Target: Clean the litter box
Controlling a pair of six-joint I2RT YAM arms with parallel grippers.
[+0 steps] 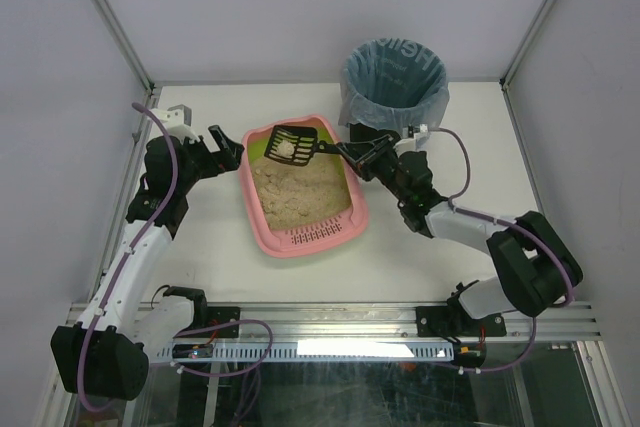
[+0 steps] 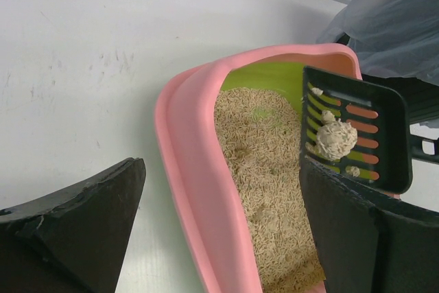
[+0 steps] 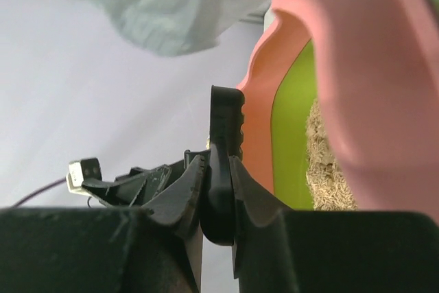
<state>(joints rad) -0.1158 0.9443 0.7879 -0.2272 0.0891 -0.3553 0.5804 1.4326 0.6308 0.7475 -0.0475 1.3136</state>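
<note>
Right tool (image 1: 350, 154) pinches the black scoop (image 1: 293, 144) handle. The scoop carries a litter clump (image 1: 285, 151) over the top end of the litter box (image 1: 305, 239), frame centre. Left tool (image 1: 230, 150) is spread wide at the box's left rim, holding nothing. White tabletop (image 1: 450, 137), blue-bagged bin (image 1: 393, 82) upper right, pale enclosure walls.

Blue-bagged round bin (image 1: 372, 107); black slotted scoop (image 1: 301, 134) with a pale clump (image 1: 287, 150).

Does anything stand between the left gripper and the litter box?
Nothing visible does. The open left gripper is right at the litter box, whose pink rim shows between its fingers; the scoop hangs farther right.
</note>
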